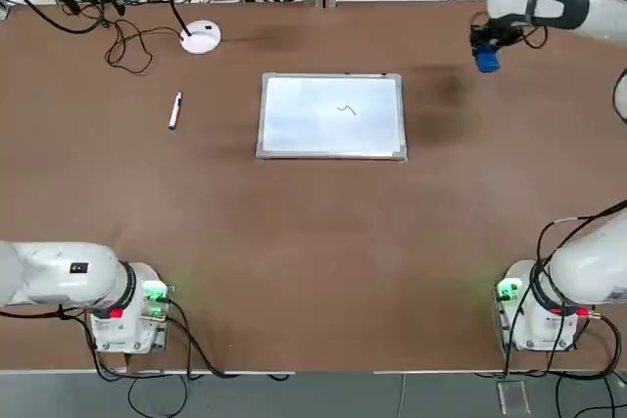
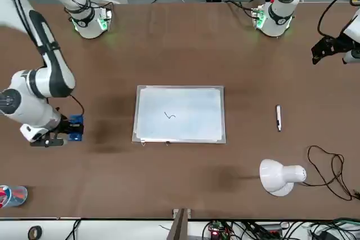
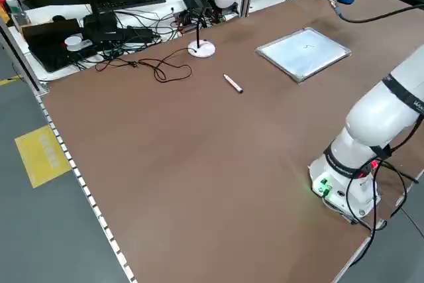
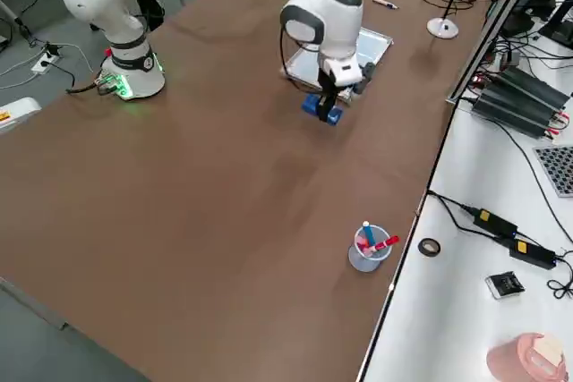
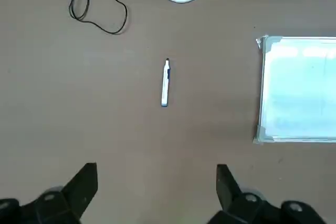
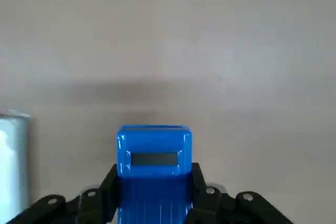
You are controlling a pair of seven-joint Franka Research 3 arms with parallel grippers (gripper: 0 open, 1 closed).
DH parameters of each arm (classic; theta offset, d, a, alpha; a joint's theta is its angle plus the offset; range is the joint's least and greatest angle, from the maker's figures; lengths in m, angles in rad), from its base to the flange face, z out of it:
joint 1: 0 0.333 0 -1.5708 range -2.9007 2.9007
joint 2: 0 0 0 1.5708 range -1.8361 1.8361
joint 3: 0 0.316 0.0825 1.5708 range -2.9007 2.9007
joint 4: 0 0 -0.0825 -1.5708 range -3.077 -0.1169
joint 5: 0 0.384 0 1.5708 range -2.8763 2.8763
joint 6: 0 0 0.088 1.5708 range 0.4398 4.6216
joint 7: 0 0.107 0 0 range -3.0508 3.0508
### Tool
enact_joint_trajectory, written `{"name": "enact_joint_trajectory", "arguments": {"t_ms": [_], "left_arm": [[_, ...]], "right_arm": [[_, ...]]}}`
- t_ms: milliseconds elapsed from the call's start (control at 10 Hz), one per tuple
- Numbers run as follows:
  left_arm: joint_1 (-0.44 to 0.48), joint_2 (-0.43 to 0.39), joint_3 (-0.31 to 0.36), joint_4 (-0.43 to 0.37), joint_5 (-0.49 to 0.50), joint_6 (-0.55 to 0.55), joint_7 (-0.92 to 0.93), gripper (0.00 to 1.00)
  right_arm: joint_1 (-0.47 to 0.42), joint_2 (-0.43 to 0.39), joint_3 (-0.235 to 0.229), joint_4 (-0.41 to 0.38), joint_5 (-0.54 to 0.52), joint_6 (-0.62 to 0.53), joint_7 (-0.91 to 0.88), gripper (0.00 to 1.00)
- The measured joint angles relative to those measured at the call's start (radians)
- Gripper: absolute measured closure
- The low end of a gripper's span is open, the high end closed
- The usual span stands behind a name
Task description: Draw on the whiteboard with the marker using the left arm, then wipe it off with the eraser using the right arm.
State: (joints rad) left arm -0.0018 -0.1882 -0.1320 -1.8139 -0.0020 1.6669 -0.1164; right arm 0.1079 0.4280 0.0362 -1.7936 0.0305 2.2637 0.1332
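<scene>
Beyond the whiteboard's [image 1: 332, 116] right edge, the right gripper [image 1: 487, 56] hangs above the bare table, pinching the blue eraser [image 6: 153, 158], apparently ready to wipe off the small dark squiggle [image 1: 347, 110]. Left of the board lies the marker [image 1: 175, 110], likely set aside after drawing. Nearby, the left gripper [image 5: 157, 192] hovers, fingers spread, holding nothing. No readable writing appears.

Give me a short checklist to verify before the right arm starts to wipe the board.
1. Eraser held in right gripper jaws: ok.
2. Drawn mark present on whiteboard: ok.
3. Eraser over the board: not ok, it is off to the side, above bare table.
4. Marker off the board: ok, lies on table.
5. Left gripper clear of board, open and empty: ok.
</scene>
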Motion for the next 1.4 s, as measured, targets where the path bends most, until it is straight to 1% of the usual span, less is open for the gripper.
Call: {"name": "enact_joint_trajectory", "arguments": {"t_ms": [600, 800, 1200, 1400], "left_arm": [[0.003, 0.0, 0.001, 0.003, 0.0, 0.0, 0.0, 0.0], [0.004, 0.0, 0.001, 0.004, 0.0, 0.0, 0.0, 0.0], [0.007, 0.0, 0.003, 0.004, 0.0, 0.0, 0.0, 0.0], [0.007, 0.0, 0.003, 0.004, 0.0, 0.0, 0.0, 0.0]], "right_arm": [[0.239, 0.004, 0.003, 0.053, 0.002, 0.006, 0.322, 0.44], [0.314, 0.011, 0.003, 0.063, 0.002, 0.029, 0.411, 0.44], [0.453, 0.07, -0.004, 0.067, -0.004, 0.12, 0.53, 0.44], [0.487, 0.108, -0.015, 0.067, -0.032, 0.146, 0.558, 0.44]]}}
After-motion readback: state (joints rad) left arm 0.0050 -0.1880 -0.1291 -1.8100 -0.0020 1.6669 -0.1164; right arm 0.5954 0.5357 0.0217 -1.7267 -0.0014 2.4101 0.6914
